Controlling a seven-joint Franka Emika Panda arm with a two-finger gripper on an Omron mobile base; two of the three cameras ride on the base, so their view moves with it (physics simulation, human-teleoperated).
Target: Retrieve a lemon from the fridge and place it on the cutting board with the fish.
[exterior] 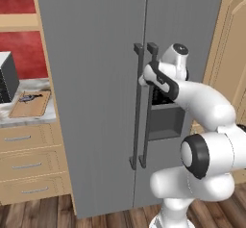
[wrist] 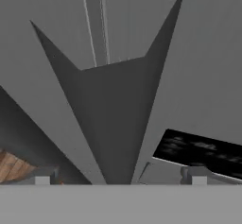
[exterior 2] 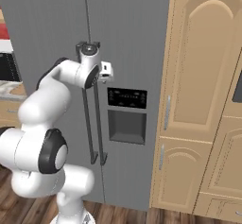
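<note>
Gripper [exterior 2: 108,72] open and empty, pressed up near the fridge [exterior: 96,102] front at the right-hand bar handle [exterior: 148,104], long axis vertical, doors shut

Stood shut: both doors of the fridge [exterior: 96,78], blocking any reach inside. Crowded by two dark bar handles [exterior: 142,107] at the centre seam.
</note>
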